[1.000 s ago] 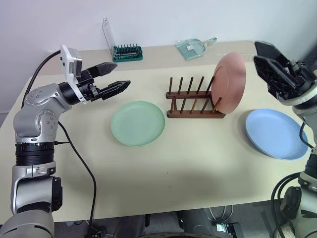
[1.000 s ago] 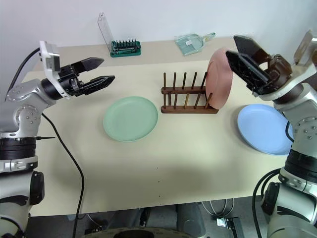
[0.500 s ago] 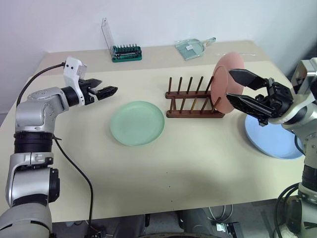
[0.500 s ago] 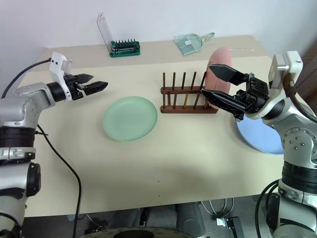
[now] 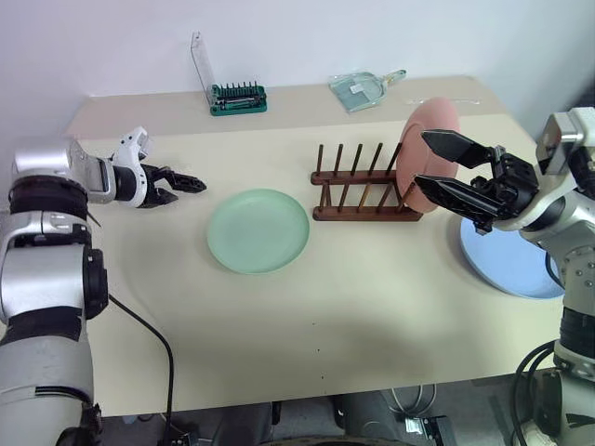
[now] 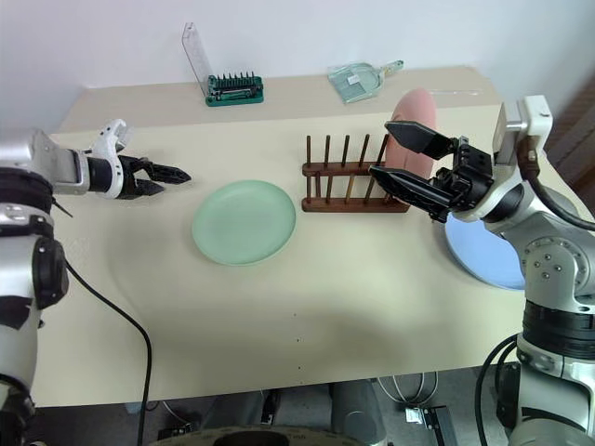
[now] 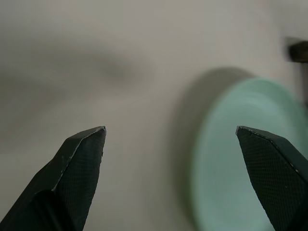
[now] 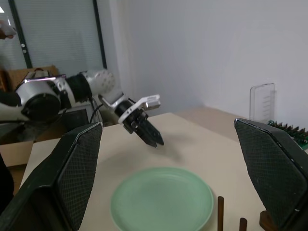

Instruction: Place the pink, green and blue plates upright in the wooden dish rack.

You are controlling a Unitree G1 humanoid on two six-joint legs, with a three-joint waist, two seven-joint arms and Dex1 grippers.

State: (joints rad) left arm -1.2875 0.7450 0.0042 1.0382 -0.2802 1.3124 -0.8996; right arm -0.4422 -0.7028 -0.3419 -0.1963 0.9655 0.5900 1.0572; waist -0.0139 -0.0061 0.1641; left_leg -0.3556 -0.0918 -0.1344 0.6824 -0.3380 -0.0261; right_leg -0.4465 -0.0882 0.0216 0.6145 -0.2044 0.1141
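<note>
The pink plate (image 5: 433,139) stands upright at the right end of the wooden dish rack (image 5: 363,196). Left of the rack, the green plate (image 5: 257,230) lies flat on the table. The blue plate (image 5: 517,268) lies flat at the right, partly hidden by my right arm. My left gripper (image 5: 191,189) is low over the table, left of the green plate, open and empty; the left wrist view has the green plate (image 7: 245,163) ahead. My right gripper (image 6: 381,149) is open and empty, points left, and hovers in front of the pink plate.
A green bit holder with a clear lid (image 5: 237,97) and a clear scoop (image 5: 363,89) lie at the table's back edge. The table (image 5: 353,316) is bare in front of the plates. The right wrist view has my left gripper (image 8: 147,134) beyond the green plate (image 8: 161,199).
My left gripper has dropped toward the table, pulled back to the left and rolled. My right gripper has come down from the upper right and now points left in front of the pink plate.
</note>
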